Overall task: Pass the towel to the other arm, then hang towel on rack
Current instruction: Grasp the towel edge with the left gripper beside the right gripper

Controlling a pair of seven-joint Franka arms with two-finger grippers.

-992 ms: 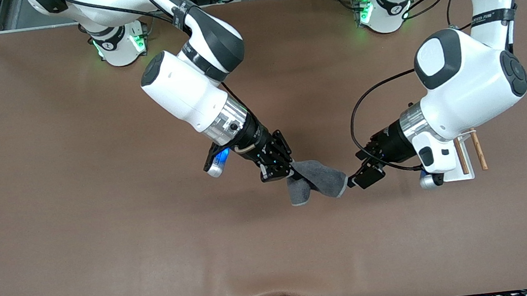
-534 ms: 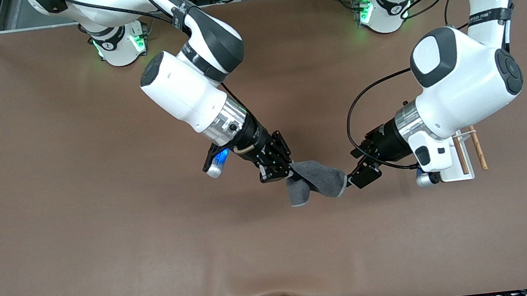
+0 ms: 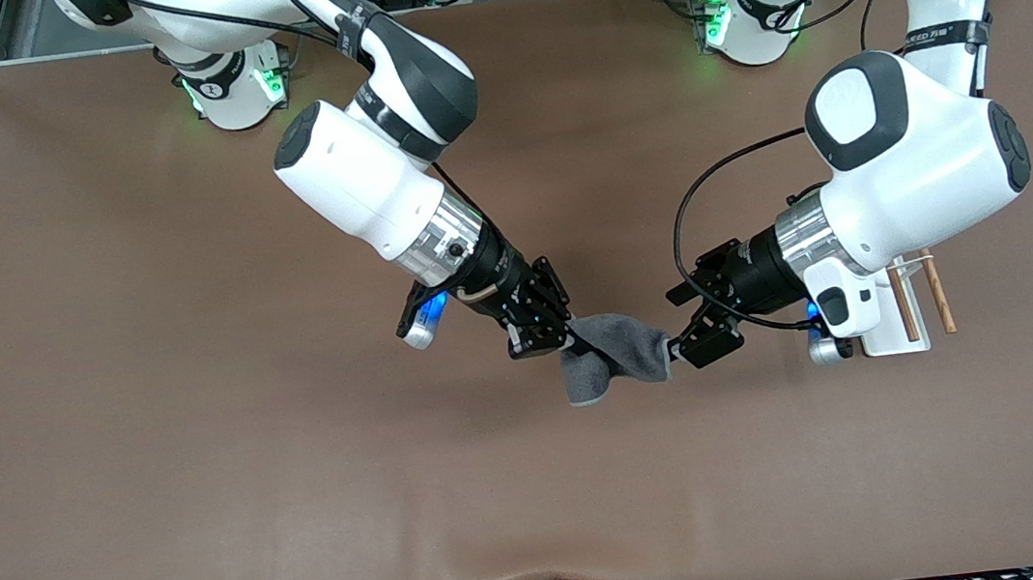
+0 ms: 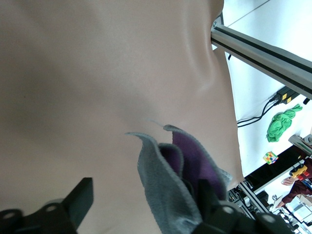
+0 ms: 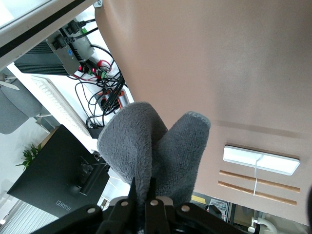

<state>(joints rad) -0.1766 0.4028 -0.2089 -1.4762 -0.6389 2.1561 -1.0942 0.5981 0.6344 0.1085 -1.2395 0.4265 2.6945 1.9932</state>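
Holding the towel (image 3: 616, 356) by one end, our right gripper (image 3: 549, 337) is hanging over the middle of the table (image 3: 155, 448) with its fingers pinched tight on the cloth, which in the right wrist view is bulging out from between them in two soft grey lobes (image 5: 151, 156). We are bringing our left gripper (image 3: 699, 337) up to the free end of that same towel, and its fingers (image 4: 78, 202) are standing wide apart on either side of the cloth's edge, one finger well clear of it and the other just beside the folded grey and purple layers (image 4: 180, 170); we are just starting to close on it. Between the two grippers the towel is sagging slightly, held up off the table, grey face outward with the purple face showing only inside the fold. We are seeing the rack (image 3: 908, 309) on the table just past our left wrist, toward the left arm's end, its white base and two wooden rods partly covered by the arm; in the right wrist view it is lying well apart from the towel (image 5: 261, 173).
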